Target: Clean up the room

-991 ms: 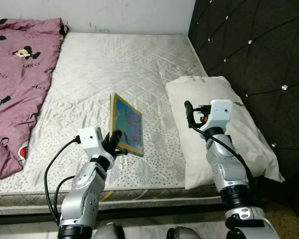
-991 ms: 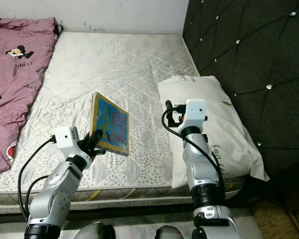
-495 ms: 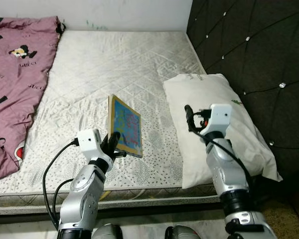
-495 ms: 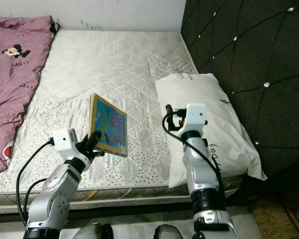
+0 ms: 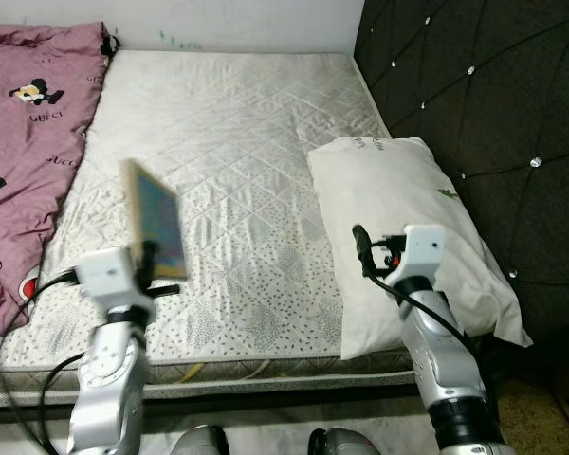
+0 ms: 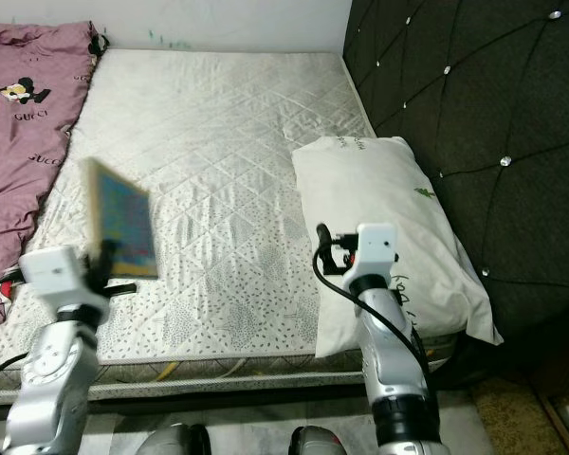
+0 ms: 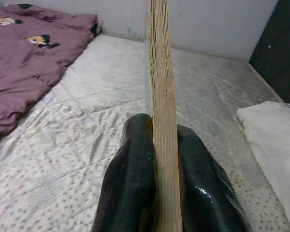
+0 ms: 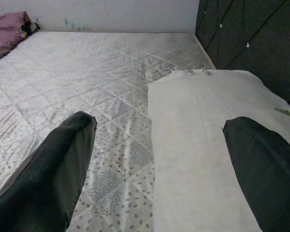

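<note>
A thin book [image 5: 155, 223] with a colourful blue cover stands upright and blurred above the mattress's front left part. My left gripper [image 5: 154, 273] is shut on its lower edge. In the left wrist view the book's tan page edge [image 7: 160, 87] rises between the two black fingers [image 7: 133, 169]. My right gripper [image 5: 362, 250] hangs open by the near left side of the white pillow [image 5: 398, 213], holding nothing. The right wrist view has its fingers [image 8: 63, 159] spread wide over the pillow [image 8: 203, 145] and the mattress.
The white quilted mattress [image 5: 237, 123] spans the view. A pink printed blanket [image 5: 28, 114] covers its left side. The dark tufted headboard [image 5: 484, 85] stands on the right, with a white wall behind. The bed's front edge [image 5: 266, 365] is close below my arms.
My left arm has swung to the left, carrying the book from the middle of the mattress toward its left front. The right gripper has stayed open by the pillow.
</note>
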Controlling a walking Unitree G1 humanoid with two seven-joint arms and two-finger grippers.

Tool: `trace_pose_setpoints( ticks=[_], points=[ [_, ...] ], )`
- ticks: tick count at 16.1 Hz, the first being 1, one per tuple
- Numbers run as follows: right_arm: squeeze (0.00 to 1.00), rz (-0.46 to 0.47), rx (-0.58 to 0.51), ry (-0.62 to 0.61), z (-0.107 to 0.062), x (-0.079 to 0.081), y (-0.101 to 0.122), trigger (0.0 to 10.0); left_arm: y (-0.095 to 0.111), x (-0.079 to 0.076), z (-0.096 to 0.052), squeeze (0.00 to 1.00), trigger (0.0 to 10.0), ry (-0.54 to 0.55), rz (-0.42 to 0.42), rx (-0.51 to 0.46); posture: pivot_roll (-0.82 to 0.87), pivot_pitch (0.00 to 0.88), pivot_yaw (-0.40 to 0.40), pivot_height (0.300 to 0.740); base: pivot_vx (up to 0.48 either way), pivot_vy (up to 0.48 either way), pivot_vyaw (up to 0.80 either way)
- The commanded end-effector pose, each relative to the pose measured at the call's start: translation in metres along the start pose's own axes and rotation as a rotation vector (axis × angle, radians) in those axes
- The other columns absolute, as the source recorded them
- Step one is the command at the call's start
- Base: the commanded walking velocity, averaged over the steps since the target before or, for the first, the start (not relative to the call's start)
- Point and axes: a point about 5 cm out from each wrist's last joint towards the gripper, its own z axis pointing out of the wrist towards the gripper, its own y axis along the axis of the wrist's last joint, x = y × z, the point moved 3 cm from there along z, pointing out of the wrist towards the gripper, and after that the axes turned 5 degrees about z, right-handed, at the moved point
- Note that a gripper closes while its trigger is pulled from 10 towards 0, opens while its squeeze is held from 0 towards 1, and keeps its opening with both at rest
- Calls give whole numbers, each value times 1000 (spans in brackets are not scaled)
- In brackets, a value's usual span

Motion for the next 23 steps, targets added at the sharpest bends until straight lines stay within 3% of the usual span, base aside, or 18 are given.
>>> trace_pose_setpoints(
  ticks=[1, 23],
  points=[
    [0, -8, -8, 15, -1, 2, 4, 10000, 6, -3, -3, 0, 10000, -13, 10, -32, -46, 108, -21, 740, 0, 0, 0],
    [0, 2, -3, 53, -1, 14, 7, 10000, 5, -21, 9, 0, 10000, -34, 0, -28, -55, 122, -23, 736, 0, 0, 0]
  ],
)
